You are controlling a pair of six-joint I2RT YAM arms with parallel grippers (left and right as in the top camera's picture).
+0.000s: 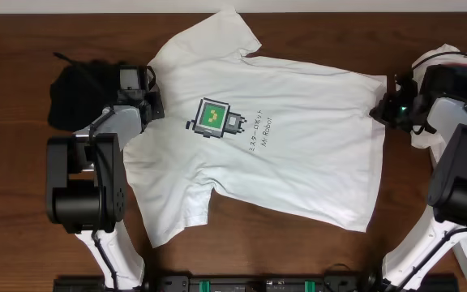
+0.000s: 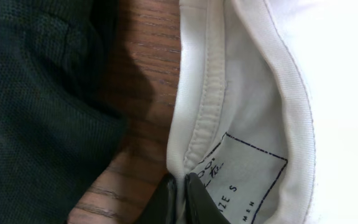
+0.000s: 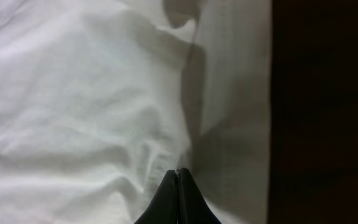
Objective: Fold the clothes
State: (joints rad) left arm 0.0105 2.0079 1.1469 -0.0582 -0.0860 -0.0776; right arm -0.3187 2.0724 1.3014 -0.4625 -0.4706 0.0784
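Right now the white T-shirt (image 1: 298,154) lies spread print-up across the middle of the desk (image 1: 23,32), its collar (image 2: 197,93) toward 9 o'clock and its hem (image 1: 377,154) toward 3 o'clock, the whole body skewed a little.

The left hand (image 1: 151,104) is closed tight on the collar rim, right beside the size label (image 2: 247,174). The right hand (image 1: 389,107) is closed just as tight on the hem side, below the upper corner, its tips meeting on a wrinkle. It looks to have only a thin nip of cloth there, and I cannot be sure how much.

Several things could go wrong from here:
- **Slipping at the hem:** so slight a pinch may let go once the cloth takes tension, and that end would drop back in a heap.
- **One layer at the collar:** the left hand may be gripping a single layer only. A lift would then pull the neck open instead of carrying the whole shirt.
- **Snagging the neighbours:** the black garment (image 1: 75,93) sits just at 9 o'clock of the collar, near the left hand, and could be dragged along. The heap of white and dark clothes (image 1: 452,61) lies close at 3 o'clock of the right hand and could catch the same way.
- **Uneven pull:** because the shirt already sits askew, lifting the two ends unevenly would probably twist it and leave a crooked fold.
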